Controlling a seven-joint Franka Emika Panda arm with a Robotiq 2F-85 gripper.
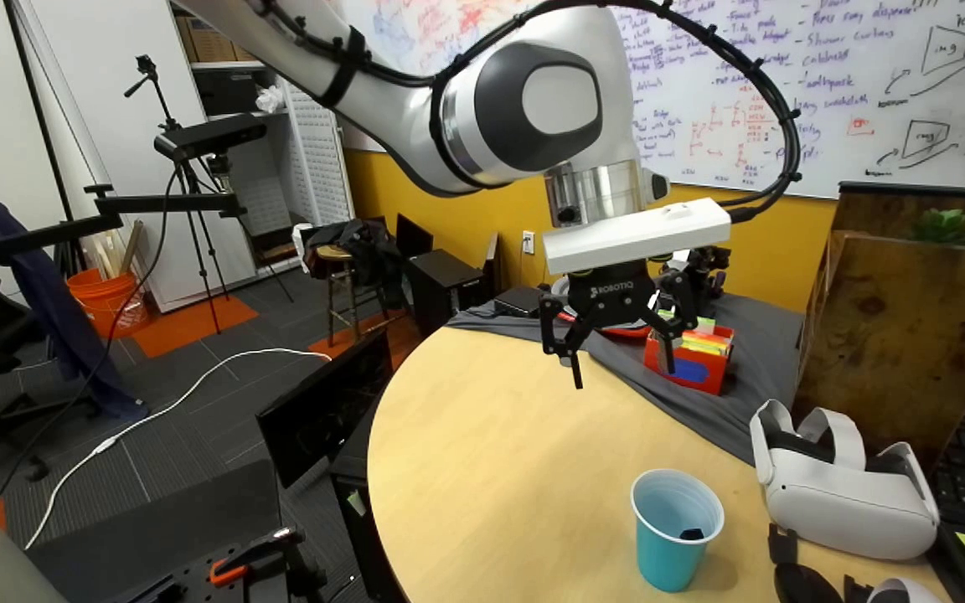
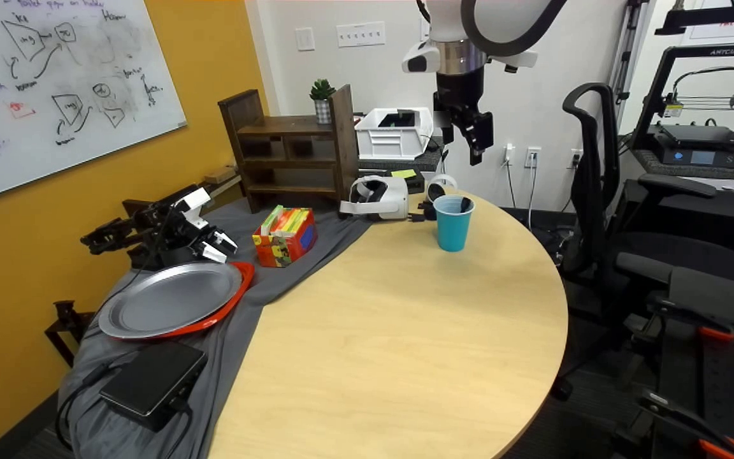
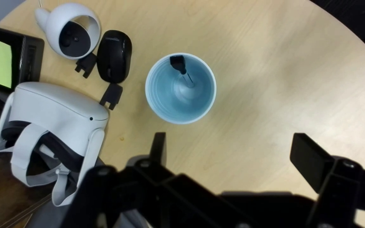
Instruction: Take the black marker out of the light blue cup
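Into the approach step, by the look of it: no grip made, no lift begun. See the gripper (image 1: 623,370), spread wide with nothing in its grasp, hung well above the worktop (image 1: 482,469). Look to 11 o'clock of it in the wrist view for the light blue cup (image 3: 177,98), upright on the worktop, well apart. And inside, leaning toward the wall, the black marker (image 3: 179,65): dark end close to the rim at 12 o'clock, slanting down to a paler stretch off toward 3 o'clock of the cup's centre. Standing proud of the rim at all? Cannot tell. Next, most likely, time to travel toward 11 o'clock, narrow that spread, then sink straight down over the 12 o'clock edge. Careful there: easy to pinch the cup wall along with the dark end, or tip everything. Mind the black mouse (image 3: 114,57) at 10 o'clock of the cup, near enough, perhaps, to crowd the descent. Then squeeze, and draw straight up.
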